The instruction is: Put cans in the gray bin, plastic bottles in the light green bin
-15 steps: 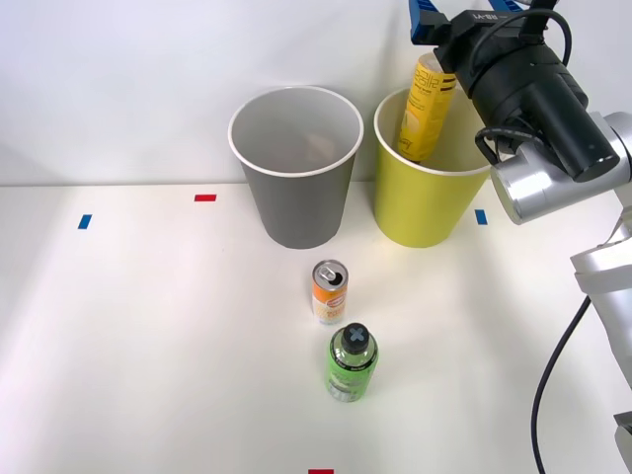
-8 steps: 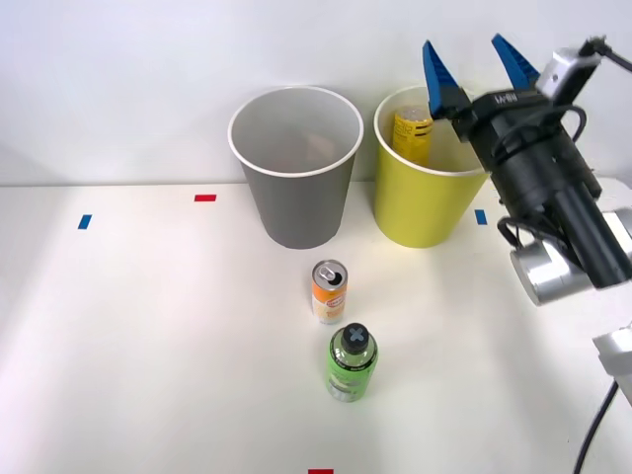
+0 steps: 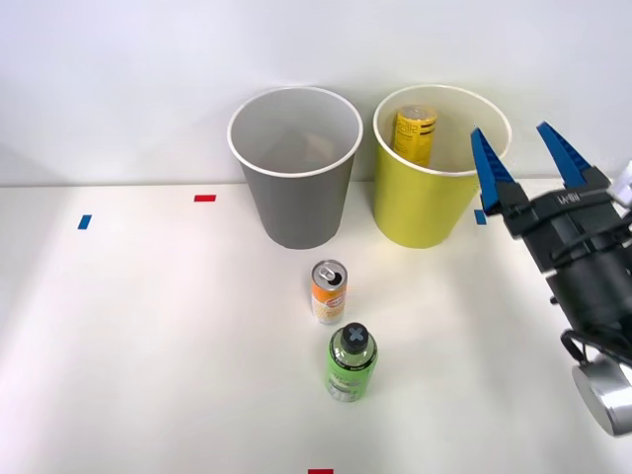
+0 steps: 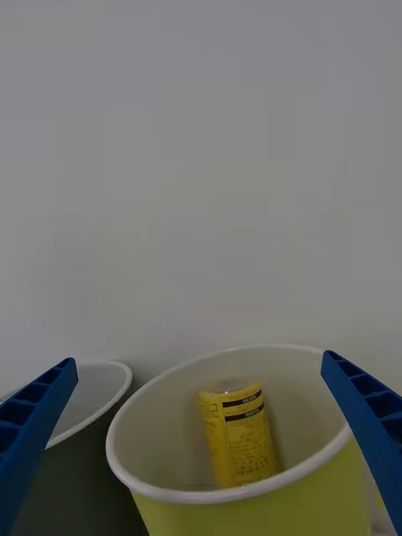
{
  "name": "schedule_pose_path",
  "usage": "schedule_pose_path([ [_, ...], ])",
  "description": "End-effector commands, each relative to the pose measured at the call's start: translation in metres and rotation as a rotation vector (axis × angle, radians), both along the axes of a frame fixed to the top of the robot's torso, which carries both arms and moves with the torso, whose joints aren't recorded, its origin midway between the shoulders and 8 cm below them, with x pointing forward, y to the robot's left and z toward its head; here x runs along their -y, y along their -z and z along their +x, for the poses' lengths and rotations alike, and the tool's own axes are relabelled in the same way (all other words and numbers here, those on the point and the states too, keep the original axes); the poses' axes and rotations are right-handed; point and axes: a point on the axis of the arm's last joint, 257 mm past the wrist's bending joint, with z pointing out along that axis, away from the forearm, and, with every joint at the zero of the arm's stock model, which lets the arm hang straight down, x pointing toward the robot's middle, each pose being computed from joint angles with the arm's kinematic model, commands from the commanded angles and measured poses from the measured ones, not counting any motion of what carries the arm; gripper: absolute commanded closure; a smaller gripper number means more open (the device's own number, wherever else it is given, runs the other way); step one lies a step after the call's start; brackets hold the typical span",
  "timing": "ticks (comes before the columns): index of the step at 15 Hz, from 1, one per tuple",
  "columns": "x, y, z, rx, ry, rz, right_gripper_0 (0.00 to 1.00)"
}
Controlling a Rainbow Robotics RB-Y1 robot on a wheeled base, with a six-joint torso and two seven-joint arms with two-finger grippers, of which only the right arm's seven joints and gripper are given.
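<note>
On the left the white tabletop (image 3: 128,326) lies bare and wide, marked by a blue tape strip (image 3: 84,221) and a red tape strip (image 3: 204,197) near the back wall. The gray bin (image 3: 295,188) stands upright at the back, and the light green bin (image 3: 425,202) stands just beside it on its right, their rims close but apart. The yellow bottle (image 3: 415,132) rests inside the light green bin, leaning on the far wall, base up. In front of the gray bin the orange-and-white can (image 3: 330,291) stands upright, and the green bottle (image 3: 352,361) stands just in front of it, nearly touching. A second red tape mark (image 3: 320,471) sits at the near edge.

My tool (image 3: 523,163) hovers to the right of the light green bin, just beyond its rim, with its 2 blue fingers (image 3: 488,168) spread wide and holding nothing. From my wrist camera the yellow bottle (image 4: 239,431) sits between the fingers, down in the bin (image 4: 167,469). The can and green bottle lie well off to my left, with free tabletop between. My arm (image 3: 592,296) comes in from the right, angled up and back toward the bins.
</note>
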Motion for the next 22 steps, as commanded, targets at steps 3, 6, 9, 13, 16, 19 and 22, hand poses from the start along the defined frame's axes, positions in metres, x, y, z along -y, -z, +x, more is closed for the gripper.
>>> schedule_pose_path([
  [3, 0.030, 0.035, -0.060, -0.013, 0.048, -0.010, 0.00],
  [6, 0.042, 0.068, -0.091, -0.036, 0.129, -0.077, 0.00],
  [9, 0.045, 0.102, -0.112, -0.099, 0.218, -0.088, 0.00],
  [13, 0.048, 0.145, -0.142, -0.195, 0.348, -0.137, 0.00],
  [16, 0.053, 0.165, -0.154, -0.240, 0.392, -0.188, 0.00],
  [19, 0.064, 0.193, -0.164, -0.272, 0.416, -0.190, 0.00],
  [22, 0.070, 0.214, -0.171, -0.267, 0.433, -0.184, 0.00],
])
